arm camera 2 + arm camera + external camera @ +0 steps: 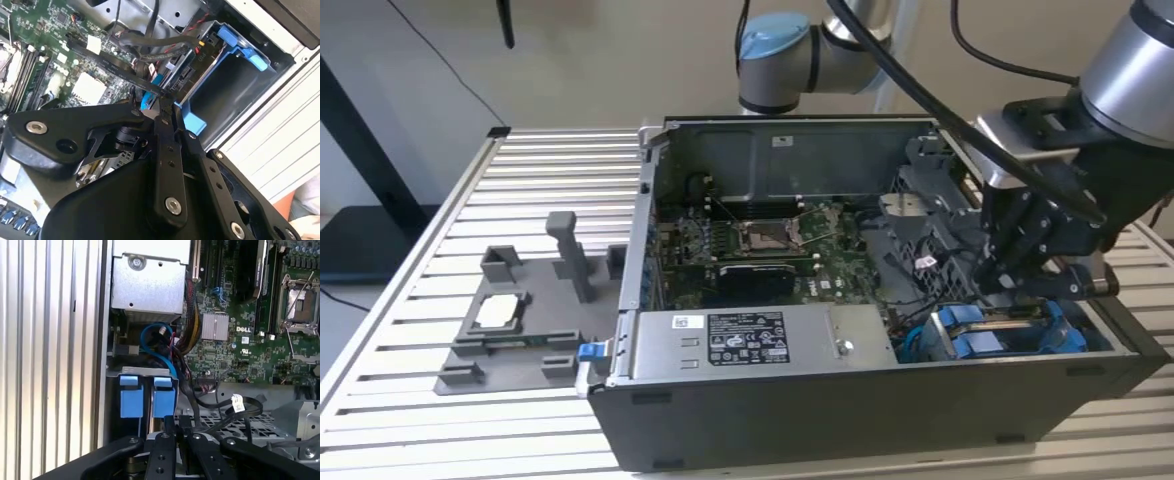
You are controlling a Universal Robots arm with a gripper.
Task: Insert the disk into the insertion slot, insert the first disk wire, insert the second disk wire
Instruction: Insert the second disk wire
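Gripper (165,107) jaws clenched at insertion slot (235,90) mouth; grasped item hidden; disk not discernible.

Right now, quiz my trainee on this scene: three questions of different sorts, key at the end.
1. True or false: the gripper hangs outside the computer case.
2. In the exterior view, the grey fixture tray lies: A) on the case's left, B) on its right, C) inside it.
3. Fill in: the plastic pieces at the insertion slot's mouth are ___.
Key: 1 false, it is inside the case; 2 A; 3 blue.
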